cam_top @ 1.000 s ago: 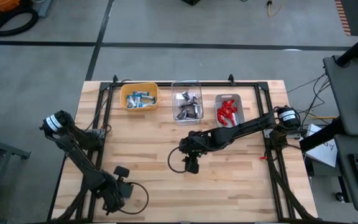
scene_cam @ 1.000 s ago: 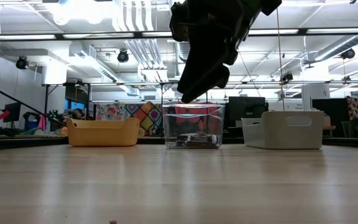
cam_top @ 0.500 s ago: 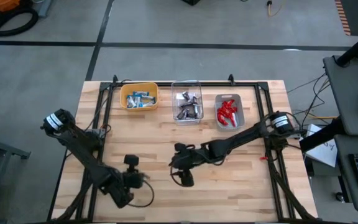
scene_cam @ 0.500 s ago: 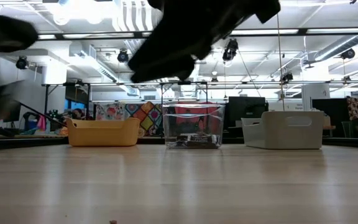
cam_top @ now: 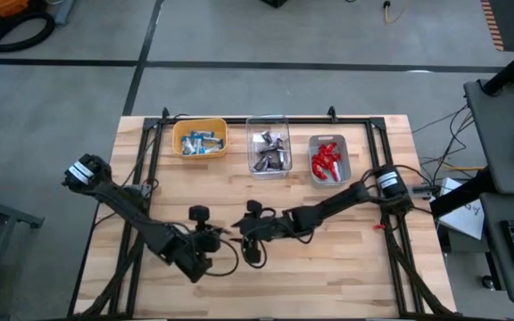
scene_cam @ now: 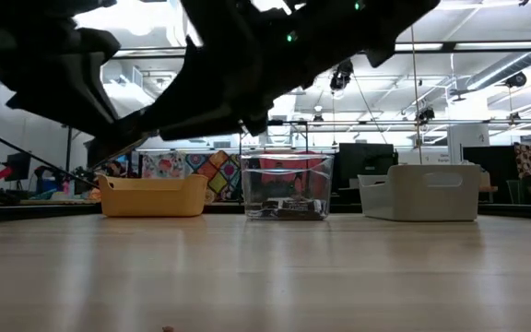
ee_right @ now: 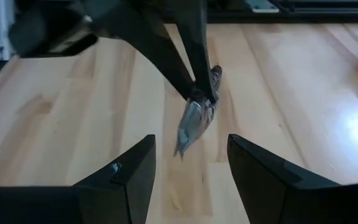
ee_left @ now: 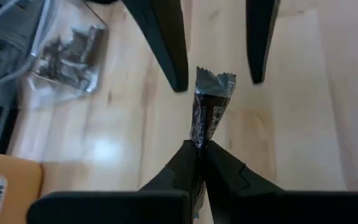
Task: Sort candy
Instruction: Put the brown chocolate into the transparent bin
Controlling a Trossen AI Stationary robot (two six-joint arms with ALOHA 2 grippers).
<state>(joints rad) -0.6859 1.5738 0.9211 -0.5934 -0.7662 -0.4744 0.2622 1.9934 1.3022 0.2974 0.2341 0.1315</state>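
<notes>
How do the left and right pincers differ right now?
The left pincer is shut on a brown candy; the right pincer is open and holds nothing. The left reaches in from the table's left, the right from its right. Both hang over mid-table, tips facing, the candy's free end between the right's fingers.

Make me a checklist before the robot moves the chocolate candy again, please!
1. Left pincer shut on the brown candy: ok.
2. Right pincer open, its fingers either side of the candy, not touching it: ok.
3. Candy lifted clear of the table: ok, going by the low view.
4. Clear bin holding other brown candies, the likely target, with room: ok.
5. Both arms crowd together mid-table, so the path out: cannot tell.
</notes>
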